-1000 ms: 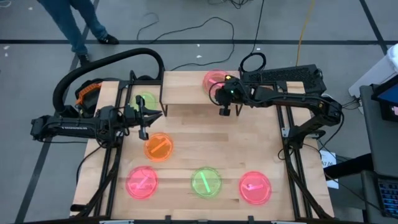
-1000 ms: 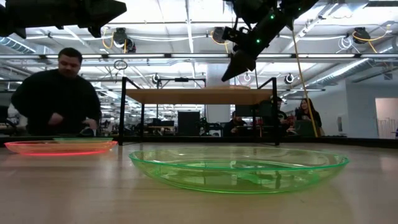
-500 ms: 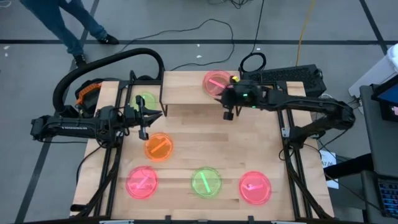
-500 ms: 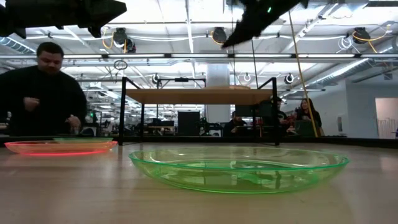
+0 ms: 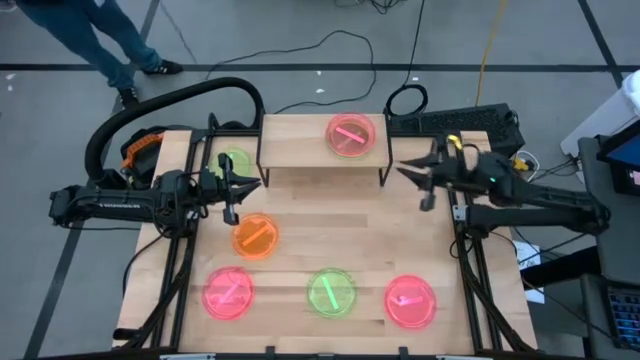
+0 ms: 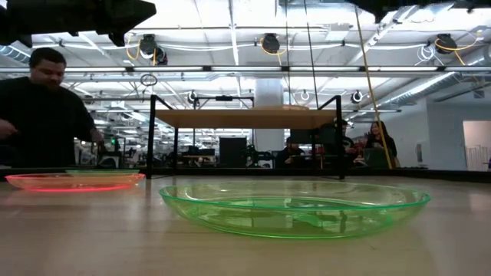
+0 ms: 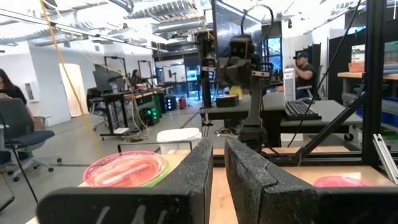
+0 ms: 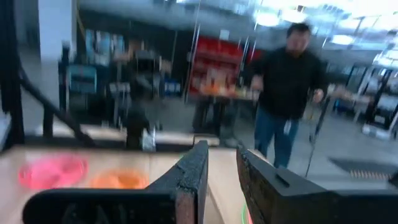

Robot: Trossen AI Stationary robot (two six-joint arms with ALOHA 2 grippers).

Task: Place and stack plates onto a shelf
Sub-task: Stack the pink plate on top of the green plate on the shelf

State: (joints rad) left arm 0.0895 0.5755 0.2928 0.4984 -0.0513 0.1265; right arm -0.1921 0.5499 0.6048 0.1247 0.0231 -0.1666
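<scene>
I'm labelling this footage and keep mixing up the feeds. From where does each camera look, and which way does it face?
High view: above, straight down on the table; both arms, shelf, plates.
Low view: at tabletop height, level across the table; green plate close, shelf behind, a person at left.
Left wrist view: on the left arm, looking past the left gripper toward the right arm.
Right wrist view: on the right arm, looking past the right gripper across the table, toward a person.
Shared: high and left wrist views both show the pink plate on the shelf.
</scene>
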